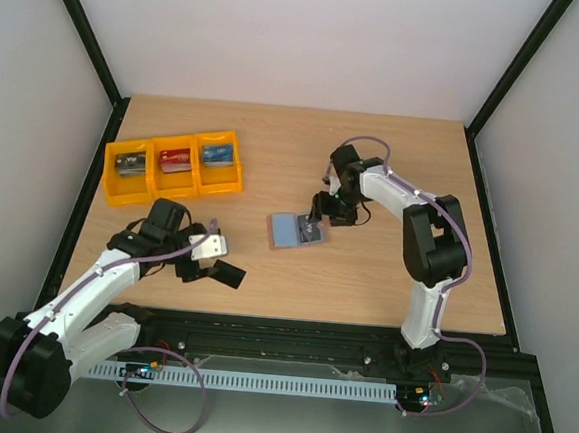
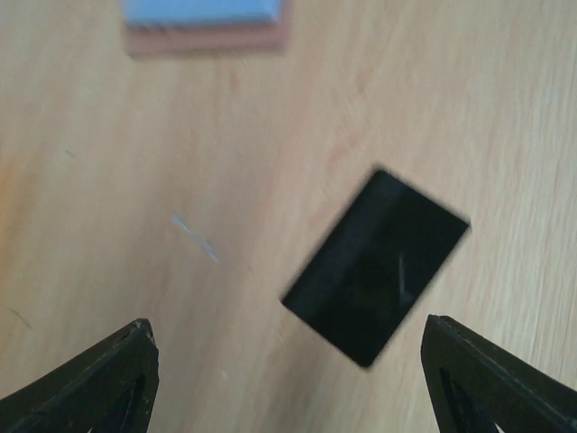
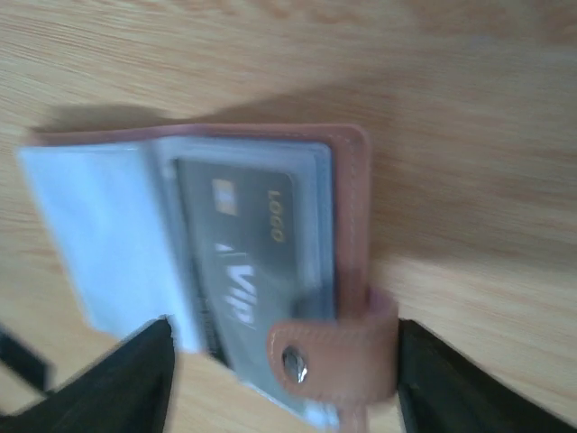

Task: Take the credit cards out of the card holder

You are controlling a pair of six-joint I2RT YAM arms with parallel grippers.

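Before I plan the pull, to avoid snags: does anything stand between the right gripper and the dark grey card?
Yes. The dark grey VIP card sits inside a clear plastic sleeve of the tan-brown card holder, and the holder's snap tab overlaps its corner nearest the right gripper.

Soft, even light from above leaves the overhead view bright and crisp, with only faint shadows on the table (image 1: 365, 273). Both wrist views are blurred. The dark card (image 2: 374, 266) has smeared edges, and the card holder (image 3: 350, 216) looks soft, with a dim shadow on the wood along its upper edge.
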